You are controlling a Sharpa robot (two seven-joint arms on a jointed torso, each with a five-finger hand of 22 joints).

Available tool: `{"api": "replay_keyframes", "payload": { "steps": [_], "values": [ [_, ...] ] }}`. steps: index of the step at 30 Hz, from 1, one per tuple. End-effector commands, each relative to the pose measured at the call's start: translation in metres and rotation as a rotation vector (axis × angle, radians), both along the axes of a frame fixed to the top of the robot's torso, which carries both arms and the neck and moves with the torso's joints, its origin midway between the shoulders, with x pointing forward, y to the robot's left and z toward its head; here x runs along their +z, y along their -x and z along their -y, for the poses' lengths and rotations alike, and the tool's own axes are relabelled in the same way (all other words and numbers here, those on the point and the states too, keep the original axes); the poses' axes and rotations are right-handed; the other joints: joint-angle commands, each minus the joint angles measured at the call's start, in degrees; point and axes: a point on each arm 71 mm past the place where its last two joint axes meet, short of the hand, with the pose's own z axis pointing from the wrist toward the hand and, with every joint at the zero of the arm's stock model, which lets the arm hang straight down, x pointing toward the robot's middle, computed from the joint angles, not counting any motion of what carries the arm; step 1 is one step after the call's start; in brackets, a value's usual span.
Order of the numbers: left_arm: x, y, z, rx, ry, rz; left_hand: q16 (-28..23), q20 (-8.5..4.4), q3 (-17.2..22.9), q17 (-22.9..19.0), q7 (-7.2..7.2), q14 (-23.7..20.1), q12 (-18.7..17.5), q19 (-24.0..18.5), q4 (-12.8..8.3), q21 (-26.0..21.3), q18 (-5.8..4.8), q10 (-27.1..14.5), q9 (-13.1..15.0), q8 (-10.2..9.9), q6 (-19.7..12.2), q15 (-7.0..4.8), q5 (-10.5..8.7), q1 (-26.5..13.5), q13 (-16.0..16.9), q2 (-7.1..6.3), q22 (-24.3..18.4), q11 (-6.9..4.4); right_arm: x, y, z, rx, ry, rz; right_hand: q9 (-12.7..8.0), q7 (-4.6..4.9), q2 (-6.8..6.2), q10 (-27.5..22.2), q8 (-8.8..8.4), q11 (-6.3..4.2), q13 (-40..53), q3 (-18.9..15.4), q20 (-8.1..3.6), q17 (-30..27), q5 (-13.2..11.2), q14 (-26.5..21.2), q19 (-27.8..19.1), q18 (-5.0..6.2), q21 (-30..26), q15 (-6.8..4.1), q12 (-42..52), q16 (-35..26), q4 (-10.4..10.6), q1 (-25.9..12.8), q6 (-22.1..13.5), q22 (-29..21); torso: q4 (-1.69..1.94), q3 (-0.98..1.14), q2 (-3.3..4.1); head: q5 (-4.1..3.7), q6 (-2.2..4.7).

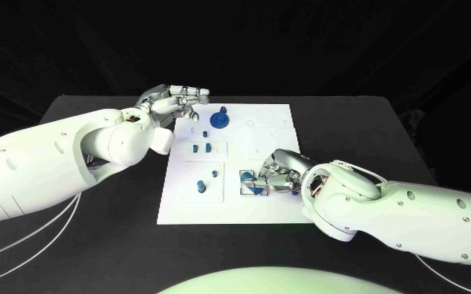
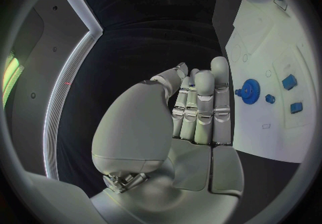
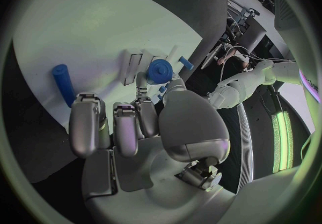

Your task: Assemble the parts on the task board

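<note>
The white task board [image 1: 235,202] lies in the middle of the black table. A blue gear [image 1: 220,118] stands near its far edge, with small blue parts [image 1: 204,148] in a recess nearer me. My left hand [image 1: 177,101] hovers at the board's far left corner beside the gear [image 2: 250,91], fingers straight and holding nothing. My right hand [image 1: 281,172] hovers over the board's near right part. Its thumb and a fingertip pinch a round blue part [image 3: 160,70], seen under the fingers as a blue part [image 1: 253,185]. A blue cylinder [image 3: 64,84] lies beside that hand.
A blue cylinder stands upright at the board's near left. Two blue blocks [image 2: 289,81] and a small peg [image 2: 270,98] sit nearer me than the gear. Bare black table [image 1: 98,113] surrounds the board, with my arms crossing it on both sides.
</note>
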Motion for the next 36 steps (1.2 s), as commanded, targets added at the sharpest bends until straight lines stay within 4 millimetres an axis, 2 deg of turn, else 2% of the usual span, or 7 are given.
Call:
{"api": "replay_keyframes", "payload": {
  "steps": [1,6,9,13,18,25,36],
  "values": [
    [0.001,0.001,0.003,-0.022,0.007,0.004,0.29,0.44,-0.32,-0.07,0.08,-0.40,0.24,0.03,-0.10,-0.21,0.76,-0.29,-0.09,0.38,-0.43,0.09,0.17,-0.43,0.09,0.02,-0.06,-0.02,-0.001,0.000,-0.002,0.014,-0.001,0.004,0.38,0.10,-1.08,0.05,0.04,-0.10,3.77,-0.11,-0.28,12.08,-3.25,5.43,1.70,-0.76,-0.58,-0.26,-0.47,0.04,0.02,-1.55,-0.46,10.69,-0.02,0.00,0.02,0.05,-0.11],
    [0.001,0.001,0.003,-0.021,0.006,0.004,0.29,0.44,-0.32,-0.07,0.08,-0.40,0.24,0.03,-0.10,-0.21,0.76,-0.29,-0.09,0.38,-0.43,0.09,0.17,-0.43,0.09,0.02,-0.06,-0.02,0.000,-0.001,-0.003,0.014,-0.010,0.019,1.07,0.28,-4.48,-0.23,-0.02,-0.02,3.51,2.33,-0.18,12.11,-7.36,5.43,1.62,-0.70,-1.05,-0.13,-1.05,0.04,0.17,-4.97,-0.92,10.68,0.01,0.03,-0.01,0.06,-0.11],
    [0.001,0.001,0.003,-0.020,0.006,0.004,0.32,0.47,-0.41,-0.17,0.08,-0.47,0.35,0.03,-0.10,-0.26,0.77,-0.46,-0.11,0.44,-0.53,0.11,0.17,-0.51,0.12,0.02,-0.09,-0.02,0.001,-0.001,-0.003,0.013,-0.014,0.030,1.29,0.30,-5.31,-0.30,-0.04,0.04,3.46,3.14,-0.15,12.15,-8.42,5.44,1.62,-0.69,-1.15,-0.12,-1.21,0.05,0.19,-6.09,-1.06,10.69,-0.01,0.01,-0.01,0.07,-0.10],
    [0.001,0.001,0.003,-0.020,0.008,0.002,0.32,0.47,-0.41,-0.17,0.08,-0.47,0.35,0.03,-0.10,-0.26,0.77,-0.46,-0.11,0.44,-0.53,0.11,0.17,-0.51,0.12,0.02,-0.09,-0.02,0.003,0.000,-0.003,0.018,-0.018,0.041,1.59,0.25,-4.51,-0.18,0.06,0.00,3.64,4.26,-0.14,12.26,-7.08,5.46,1.72,-0.74,-0.94,-0.13,-1.10,0.10,0.09,-5.99,-0.97,10.81,-0.03,0.03,0.00,0.09,-0.17],
    [0.001,0.001,0.002,-0.019,0.009,0.000,0.31,0.47,-0.43,-0.21,0.09,-0.50,0.36,0.03,-0.11,-0.27,0.77,-0.51,-0.12,0.44,-0.57,0.11,0.17,-0.52,0.13,0.01,-0.09,-0.01,0.005,0.004,-0.003,0.035,-0.020,0.043,2.07,0.08,-3.17,0.07,0.29,-0.14,3.96,4.99,-0.22,12.33,-4.02,5.48,1.83,-0.78,-0.75,-0.24,-0.86,0.13,-0.10,-4.73,-0.69,10.95,-0.05,0.04,-0.02,0.11,-0.08],
    [0.001,0.001,0.001,-0.017,0.008,0.000,0.31,0.47,-0.43,-0.21,0.09,-0.50,0.36,0.03,-0.11,-0.27,0.77,-0.51,-0.12,0.44,-0.57,0.11,0.17,-0.52,0.13,0.01,-0.09,-0.01,0.006,0.009,0.000,0.060,-0.004,0.042,3.04,-0.36,-1.59,0.44,0.89,-0.54,4.43,6.07,-0.51,12.53,1.25,5.52,2.03,-0.86,-0.40,-0.58,-0.57,0.22,-1.97,3.47,-0.24,11.22,-0.04,0.02,-0.04,0.14,-0.12],
    [0.001,0.001,0.001,-0.017,0.007,-0.002,0.31,0.47,-0.43,-0.21,0.09,-0.50,0.36,0.03,-0.11,-0.27,0.77,-0.51,-0.12,0.44,-0.57,0.11,0.17,-0.52,0.13,0.01,-0.09,-0.01,0.004,0.008,0.001,0.069,0.014,0.037,3.53,-0.52,-0.90,0.72,1.23,-0.69,4.81,5.99,-0.63,12.69,2.36,5.56,2.15,-0.92,-0.15,-0.70,-0.25,0.28,-2.50,6.03,-0.02,11.38,0.03,-0.03,-0.01,0.17,-0.19]
  ]
}}
